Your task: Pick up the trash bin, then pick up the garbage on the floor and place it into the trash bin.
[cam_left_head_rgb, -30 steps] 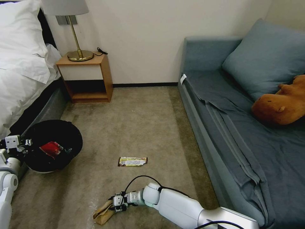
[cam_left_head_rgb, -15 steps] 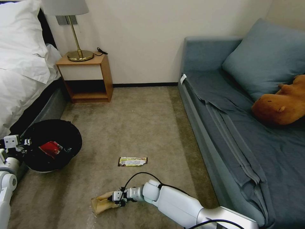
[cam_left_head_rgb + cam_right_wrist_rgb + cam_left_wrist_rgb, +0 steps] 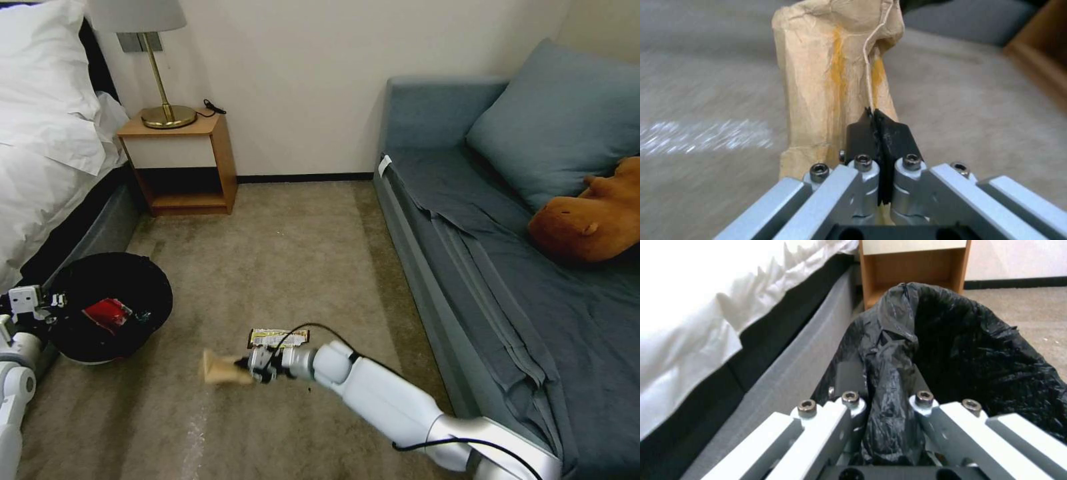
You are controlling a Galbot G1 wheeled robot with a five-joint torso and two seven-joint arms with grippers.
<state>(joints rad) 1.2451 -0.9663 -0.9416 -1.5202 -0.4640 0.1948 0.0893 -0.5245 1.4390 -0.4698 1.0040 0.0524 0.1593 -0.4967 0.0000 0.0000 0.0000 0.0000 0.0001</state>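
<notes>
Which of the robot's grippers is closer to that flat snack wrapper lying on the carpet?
The right. The right gripper, holding the paper bag, hovers just in front of the snack wrapper. The left gripper is far off, clamped on the trash bin rim by the bed.

Open carpet (image 3: 293, 253) lay between the right gripper (image 3: 257, 366), clamped on the paper bag (image 3: 223, 368), and the trash bin (image 3: 110, 303). The bed (image 3: 47, 167) hemmed the bin's left, the nightstand (image 3: 183, 160) stood beyond, the sofa (image 3: 507, 267) walled the right.
</notes>
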